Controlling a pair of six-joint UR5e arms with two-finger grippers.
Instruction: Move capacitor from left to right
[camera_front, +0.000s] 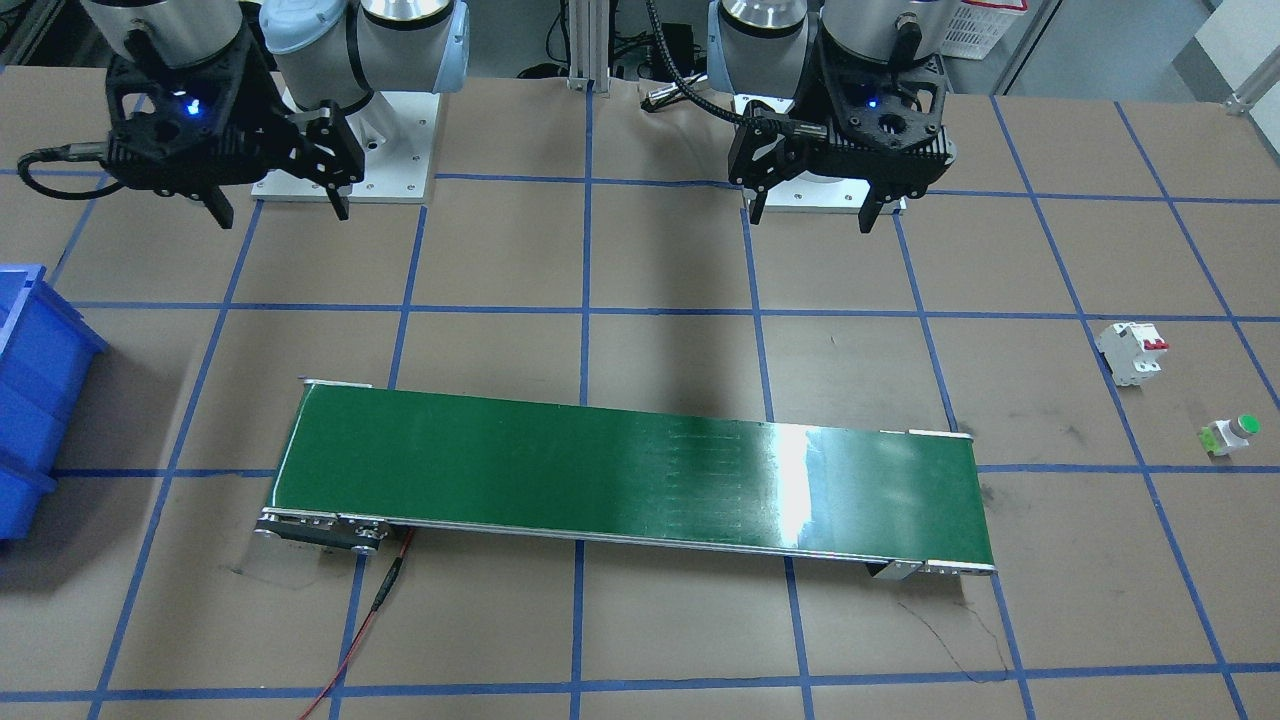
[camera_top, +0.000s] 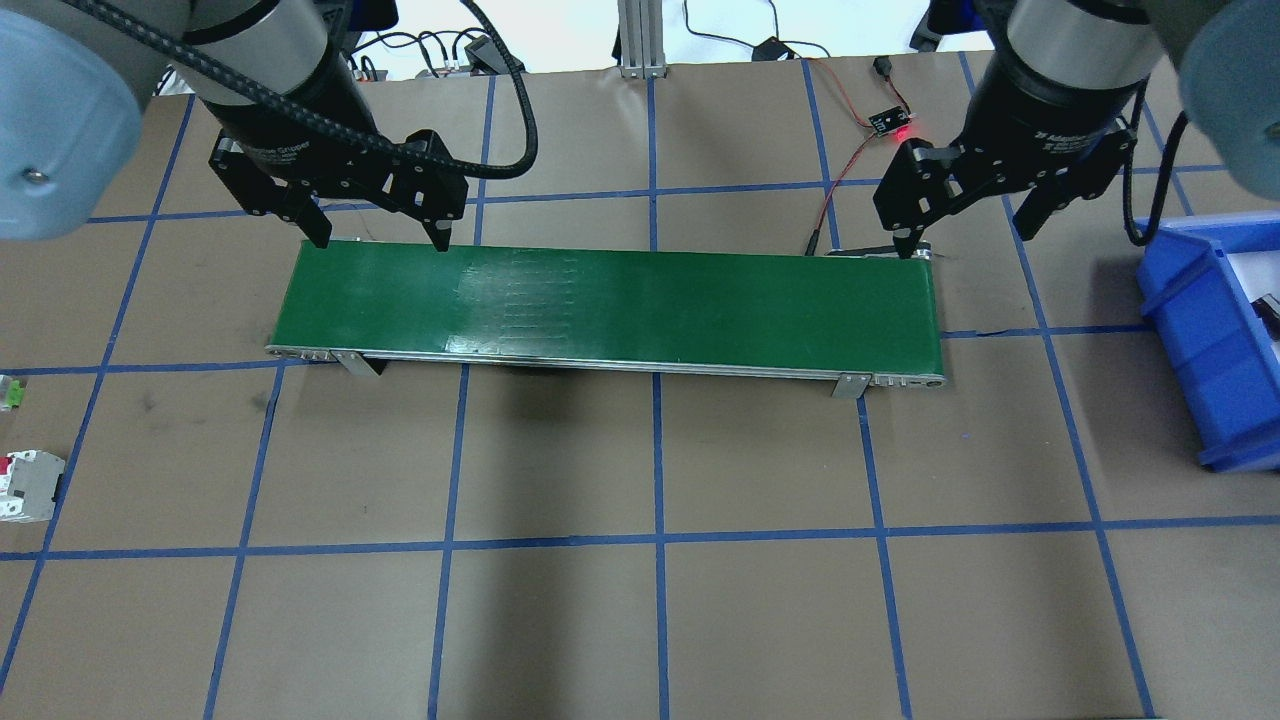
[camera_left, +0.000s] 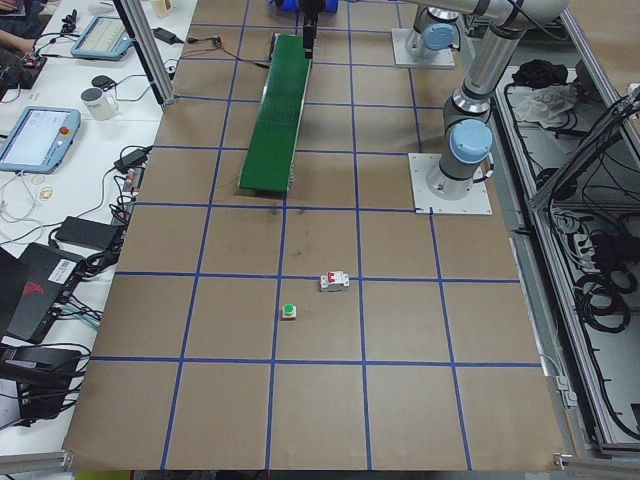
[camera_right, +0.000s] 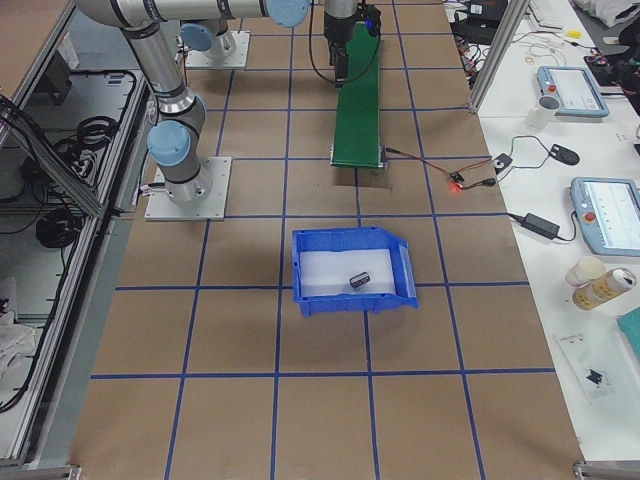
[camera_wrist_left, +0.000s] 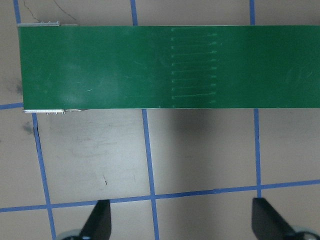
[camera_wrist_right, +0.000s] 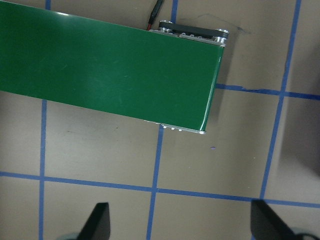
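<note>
The capacitor (camera_right: 360, 279), a small dark cylinder with pale markings, lies on the white floor of the blue bin (camera_right: 352, 303) in the exterior right view. The bin stands at the table's right end (camera_top: 1195, 345). My left gripper (camera_top: 378, 241) is open and empty above the table, behind the left end of the green conveyor belt (camera_top: 610, 300). My right gripper (camera_top: 965, 241) is open and empty behind the belt's right end. Both wrist views show the fingers spread wide, the left (camera_wrist_left: 182, 222) and the right (camera_wrist_right: 181, 222), with nothing between them.
A white breaker with red switches (camera_front: 1132, 352) and a green-capped push button (camera_front: 1232, 434) lie on the table at my far left. A red wire (camera_front: 385, 590) runs from the belt's right end. The belt (camera_front: 630, 470) carries nothing.
</note>
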